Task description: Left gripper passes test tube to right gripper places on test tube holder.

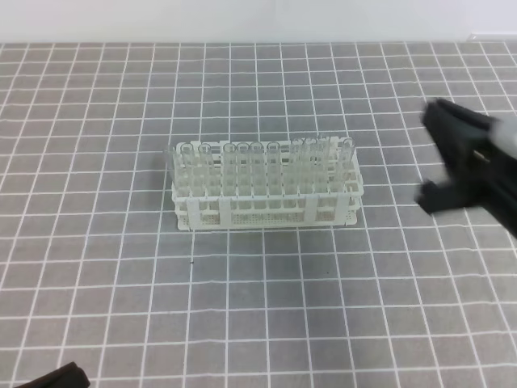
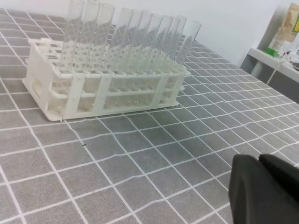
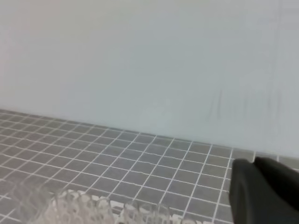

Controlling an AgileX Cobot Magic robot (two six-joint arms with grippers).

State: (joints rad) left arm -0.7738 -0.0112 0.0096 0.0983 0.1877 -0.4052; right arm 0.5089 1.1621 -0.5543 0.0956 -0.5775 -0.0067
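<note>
The white test tube holder (image 1: 266, 212) stands mid-table, seen close up in the left wrist view as well (image 2: 100, 91). Several clear test tubes (image 1: 242, 166) stand upright in it, all alike. To the right of the holder my right gripper (image 1: 426, 158) hovers, motion-blurred, with its two black fingers spread wide and nothing between them. One of its fingers (image 3: 266, 191) shows in the right wrist view, above blurred tube tops (image 3: 84, 207). My left gripper (image 1: 50, 377) sits low at the bottom left corner, open and empty (image 2: 261, 186). Neither gripper holds a tube.
A grey mat with a white grid (image 1: 266, 307) covers the table. A pale wall (image 3: 149, 56) runs along the far edge. A side shelf with boxes (image 2: 285, 42) stands off to the right beyond the table.
</note>
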